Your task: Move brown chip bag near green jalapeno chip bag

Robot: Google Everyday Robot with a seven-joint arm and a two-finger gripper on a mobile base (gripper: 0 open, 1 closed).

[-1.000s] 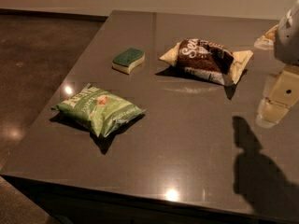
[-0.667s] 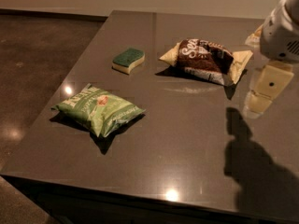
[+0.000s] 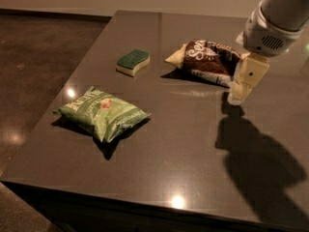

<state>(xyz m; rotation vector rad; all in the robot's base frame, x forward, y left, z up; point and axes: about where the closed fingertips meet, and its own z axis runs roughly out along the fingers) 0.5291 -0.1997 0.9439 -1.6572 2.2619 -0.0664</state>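
Observation:
The brown chip bag lies on the dark table at the back, right of centre, with a cream-tan end pointing left. The green jalapeno chip bag lies at the front left of the table, well apart from the brown bag. My gripper hangs from the white arm at the upper right. It sits well above the table, right at the brown bag's right end, and covers that end. It holds nothing that I can see.
A yellow sponge with a green top lies at the back left, between the two bags and further back. The table's left edge drops to a dark floor. The arm's shadow falls on the front right of the table.
The arm and gripper have moved left and slightly down, from beside the table's right side to the brown bag's right end. The bags and sponge have not moved.

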